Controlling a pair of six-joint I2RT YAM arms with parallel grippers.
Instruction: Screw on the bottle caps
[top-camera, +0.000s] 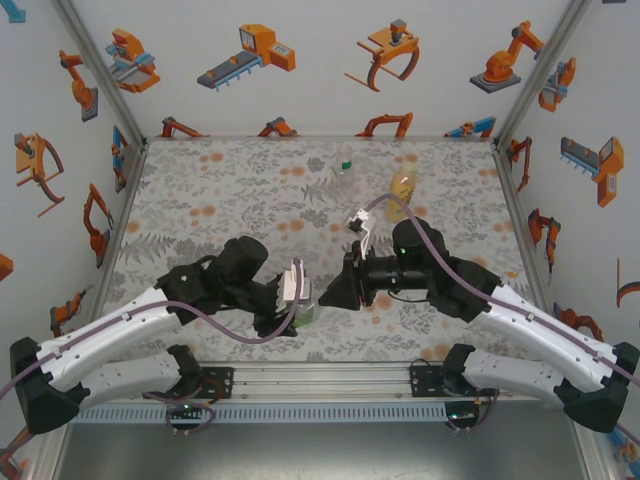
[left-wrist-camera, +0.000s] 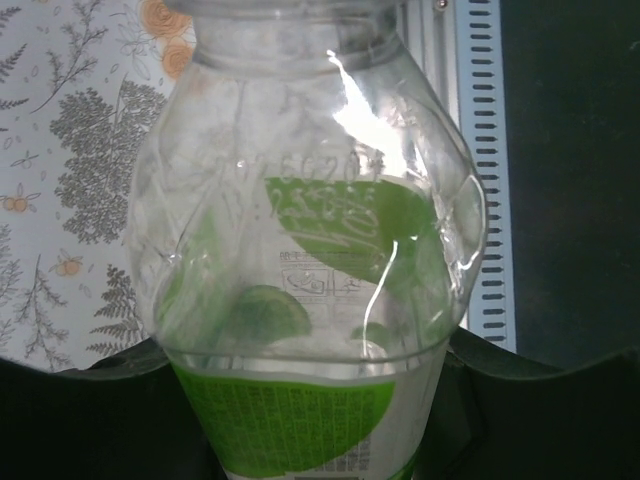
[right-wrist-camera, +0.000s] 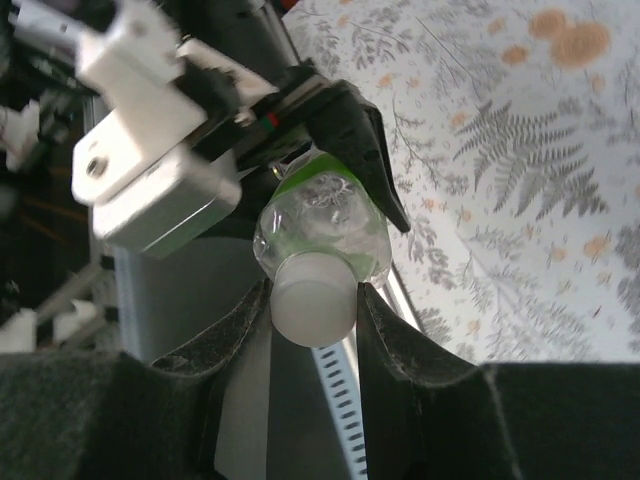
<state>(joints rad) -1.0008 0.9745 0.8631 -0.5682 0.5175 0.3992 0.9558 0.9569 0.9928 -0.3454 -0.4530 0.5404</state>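
Item one, green bottle (left-wrist-camera: 310, 200): body clamped in our left pincer (left-wrist-camera: 320, 420), white cap (right-wrist-camera: 313, 310) seated on its neck and pinched between the right pincer (right-wrist-camera: 313, 322) fingers; we judge this one mid-screwing. Items two and three, clear bottle (top-camera: 345, 170) and amber bottle (top-camera: 404, 185): standing well beyond the green bottle, and we cannot tell whether they are capped.
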